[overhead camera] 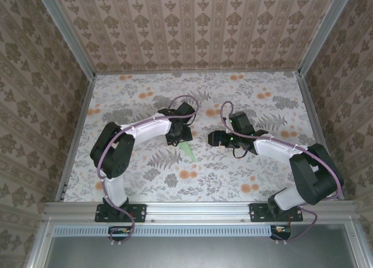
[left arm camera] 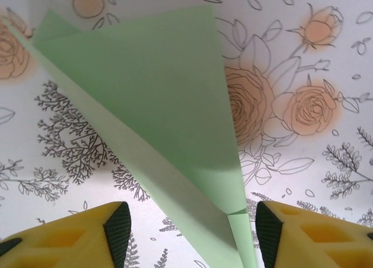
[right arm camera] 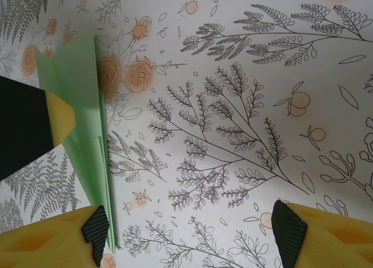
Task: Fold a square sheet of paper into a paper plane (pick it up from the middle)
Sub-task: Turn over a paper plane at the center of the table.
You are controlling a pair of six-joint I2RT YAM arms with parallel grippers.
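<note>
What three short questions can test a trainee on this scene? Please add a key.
1. True or false: the paper plane is a flat, unfolded square.
2. Fill in: the right gripper has its jaws ___ above the tablecloth.
3. Which gripper is directly above the plane? A: left gripper; B: right gripper.
Key: 1 false; 2 open; 3 A.

Paper plane point(left arm camera: 175, 122): thin, matt, pale green paper, sharply creased. Table point(overhead camera: 262, 169): covered by a smooth, matt printed cloth. Left end effector point(left arm camera: 192, 236): fingers point(left arm camera: 64, 239) of matt yellow plastic, pads point(left arm camera: 118, 233) black and finely textured. Frame rail point(overhead camera: 198, 208): brushed metal.
</note>
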